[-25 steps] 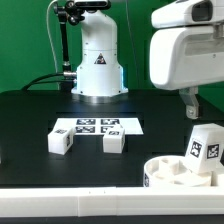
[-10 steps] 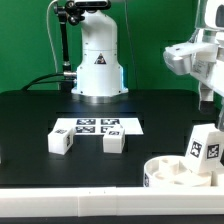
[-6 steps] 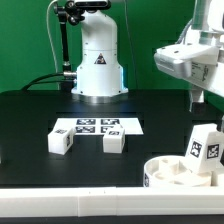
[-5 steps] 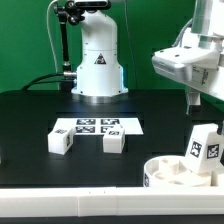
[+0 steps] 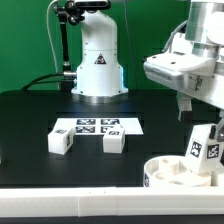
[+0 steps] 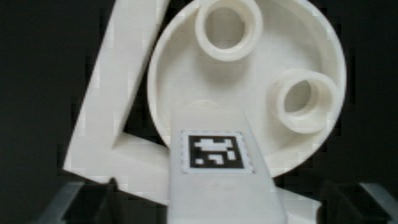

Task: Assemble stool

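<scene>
The stool's round white seat disc (image 5: 172,174) lies at the front of the exterior view's right, partly hidden by the white rail. A white leg (image 5: 205,143) with a tag stands upright at the disc. My gripper (image 5: 198,108) hangs just above this leg. In the wrist view the seat disc (image 6: 240,90) shows two round recesses, and the tagged leg (image 6: 222,185) sits between my dark fingers (image 6: 71,200). A gap shows on each side of the leg, so the gripper (image 6: 222,208) is open around it. Two more legs (image 5: 61,142) (image 5: 113,142) lie loose on the table.
The marker board (image 5: 97,127) lies flat behind the two loose legs. The robot's white base (image 5: 98,60) stands at the back. A white rail (image 5: 70,190) runs along the front table edge. A long white part (image 6: 121,100) rises beside the disc.
The gripper has come down and towards the exterior view's left, from beside the frame edge to just above the upright leg. The parts on the table have not moved.
</scene>
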Controlling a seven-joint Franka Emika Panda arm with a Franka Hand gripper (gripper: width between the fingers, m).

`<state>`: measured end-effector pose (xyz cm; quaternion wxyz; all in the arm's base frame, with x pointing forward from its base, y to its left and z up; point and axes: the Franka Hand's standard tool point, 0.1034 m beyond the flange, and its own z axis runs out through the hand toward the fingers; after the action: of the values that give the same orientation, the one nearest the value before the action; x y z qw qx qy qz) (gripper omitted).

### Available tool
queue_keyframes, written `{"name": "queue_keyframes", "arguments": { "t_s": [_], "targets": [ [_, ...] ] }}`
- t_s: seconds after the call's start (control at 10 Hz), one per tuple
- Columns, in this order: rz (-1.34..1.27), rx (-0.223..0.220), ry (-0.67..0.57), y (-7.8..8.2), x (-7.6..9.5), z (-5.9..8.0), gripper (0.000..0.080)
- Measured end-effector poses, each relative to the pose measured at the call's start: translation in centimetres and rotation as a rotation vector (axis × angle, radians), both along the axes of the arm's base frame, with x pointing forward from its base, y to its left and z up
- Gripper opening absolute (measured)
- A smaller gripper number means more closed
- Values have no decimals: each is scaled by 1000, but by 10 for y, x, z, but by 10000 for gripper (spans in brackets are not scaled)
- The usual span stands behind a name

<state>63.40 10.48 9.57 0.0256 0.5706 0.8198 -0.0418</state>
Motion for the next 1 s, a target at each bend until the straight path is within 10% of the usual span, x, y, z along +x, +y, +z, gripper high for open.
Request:
{"name": "queue_keyframes", "arguments": {
  "t_s": [0.5,1.0],
  "targets": [
    [-7,1,-8,-2,3,2,56],
    [-32,0,-9,-5,3,4,1]
  ]
}}
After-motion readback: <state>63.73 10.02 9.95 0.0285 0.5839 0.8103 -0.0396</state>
